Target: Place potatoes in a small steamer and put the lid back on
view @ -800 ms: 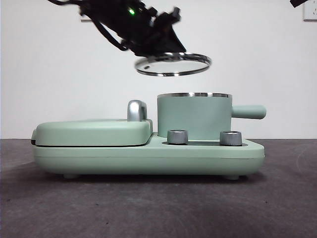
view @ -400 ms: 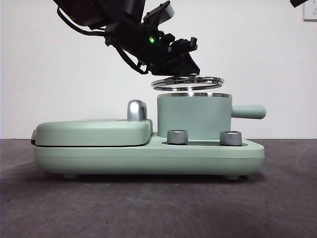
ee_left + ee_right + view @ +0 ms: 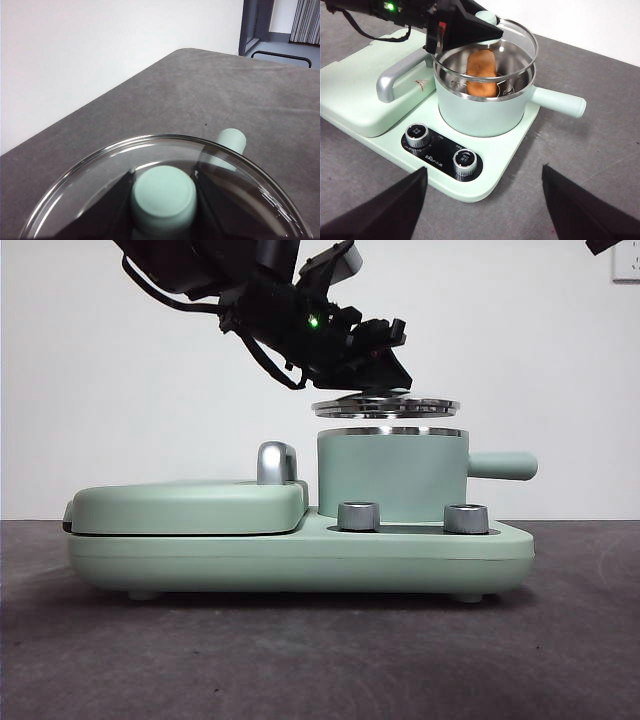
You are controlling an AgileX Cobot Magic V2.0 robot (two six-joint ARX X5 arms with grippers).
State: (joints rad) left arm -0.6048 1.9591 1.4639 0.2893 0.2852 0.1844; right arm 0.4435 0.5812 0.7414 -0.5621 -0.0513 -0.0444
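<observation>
Lid (image 3: 386,407): pinched by its knob in your left gripper (image 3: 163,192), level just above the steamer (image 3: 392,475) holding the potato (image 3: 481,74); off-centre release risks it catching the rim and tilting; right gripper (image 3: 485,200) spread, waiting.

dark table, one appliance on it

a dark grey, matte table (image 3: 300,660) with a faintly mottled surface carries the scene. in the left wrist view its far corner is rounded. standing directly on it is a single mint-green cooking appliance (image 3: 300,555), resting on small feet at the underside of its base. the base is long and low, with rounded corners, and two steel dials (image 3: 417,135) sit on its front deck. the table around it is bare grey surface.
</observation>
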